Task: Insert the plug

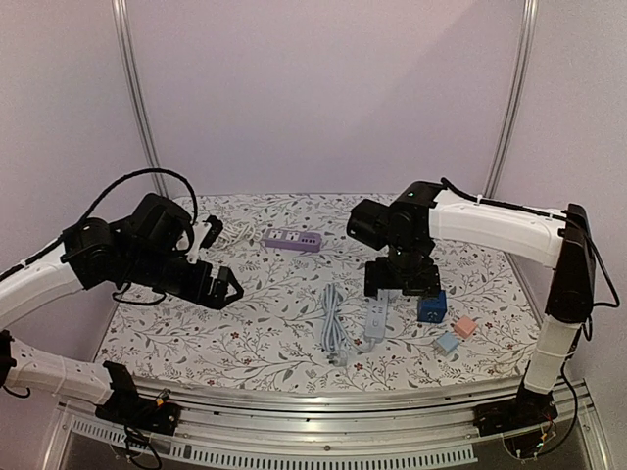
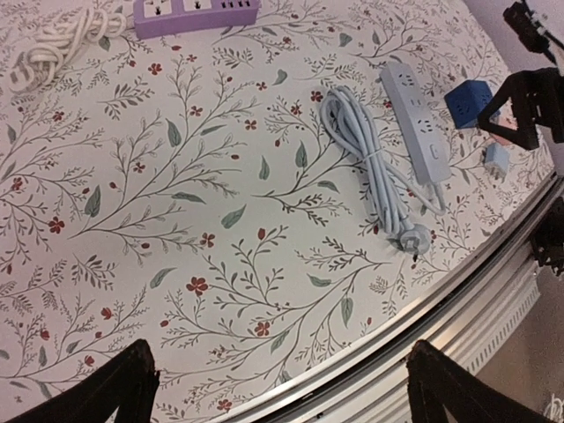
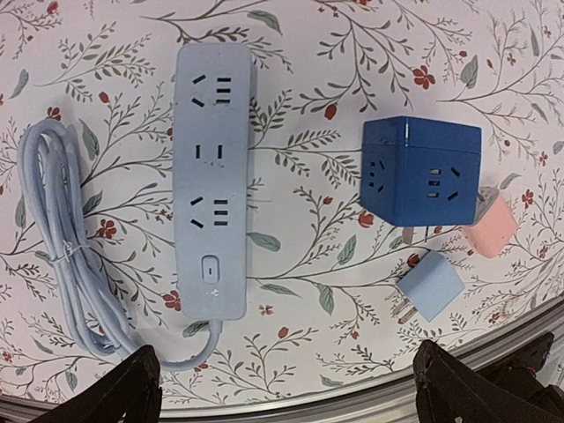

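Both pairs of jaws gape empty, the right pair hovering near the power strip, the pale blue plug (image 3: 429, 286) loose on the worktop (image 3: 308, 53) beside the blue cube socket (image 3: 421, 172) (pins bare), so insertion looks not yet done.

Your top camera looks down from behind; both wrist cameras face downward, right nearer, sharing the pale-blue plastic power strip (image 3: 211, 181)
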